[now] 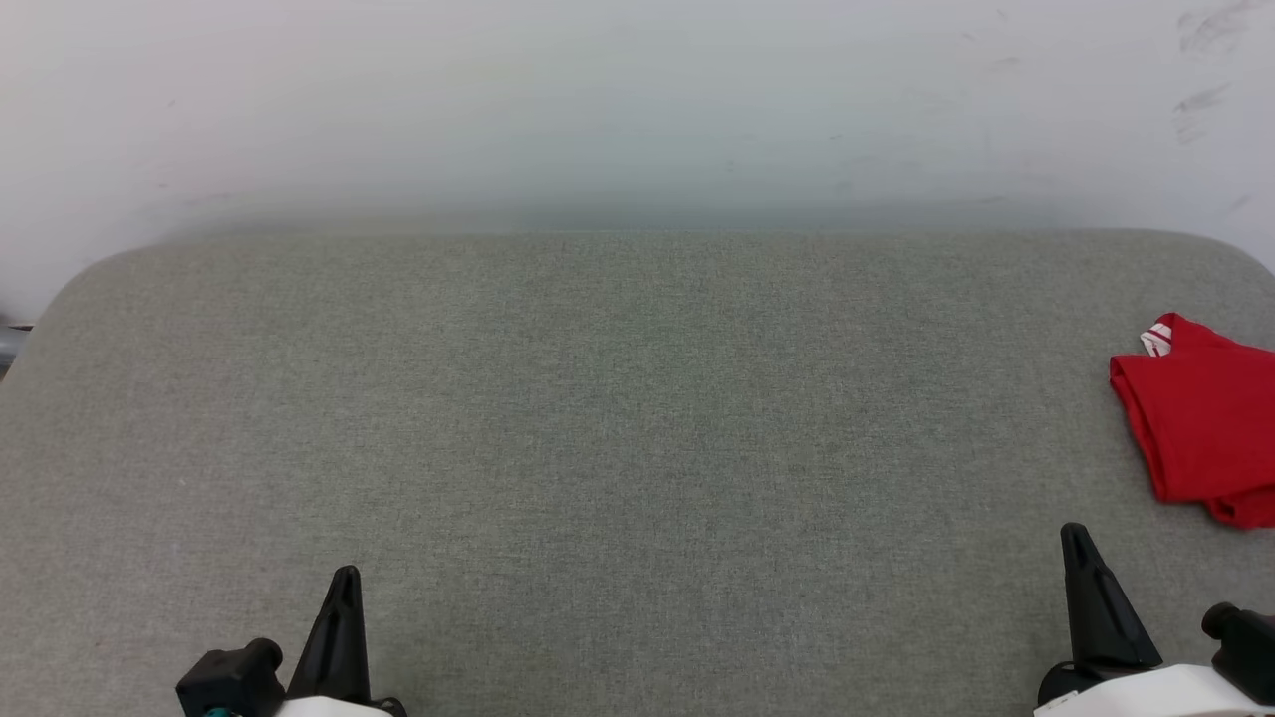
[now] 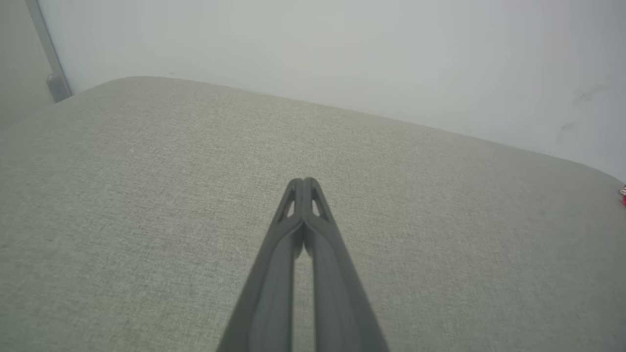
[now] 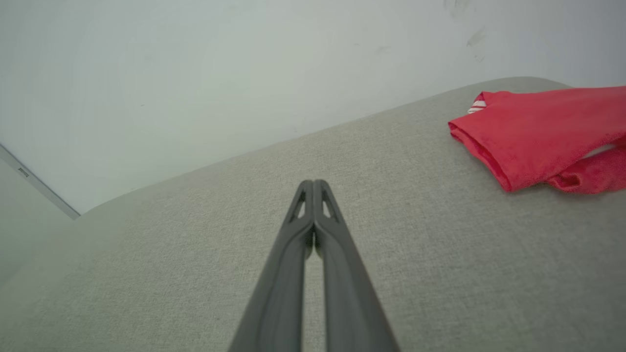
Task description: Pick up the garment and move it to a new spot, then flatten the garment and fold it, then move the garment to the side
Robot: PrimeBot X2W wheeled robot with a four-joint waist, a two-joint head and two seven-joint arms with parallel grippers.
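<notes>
The garment (image 1: pixel 1200 428) is a red jersey lying folded at the right edge of the grey cloth surface, a bit of striped trim showing at its far corner. In the right wrist view the garment (image 3: pixel 543 132) sits up and to the right of my right gripper (image 3: pixel 313 183), which is shut with nothing in it. From the head, that right gripper (image 1: pixel 1074 533) stands low at the right, just in front of the jersey and apart from it. My left gripper (image 1: pixel 347 576) rests at the lower left, far from the jersey; its fingers (image 2: pixel 304 182) are pressed together, empty.
The grey fabric surface (image 1: pixel 618 428) spreads wide, with rounded far corners. A pale wall (image 1: pixel 637 100) rises right behind it. A grey metal post (image 2: pixel 51 73) stands at the far left corner.
</notes>
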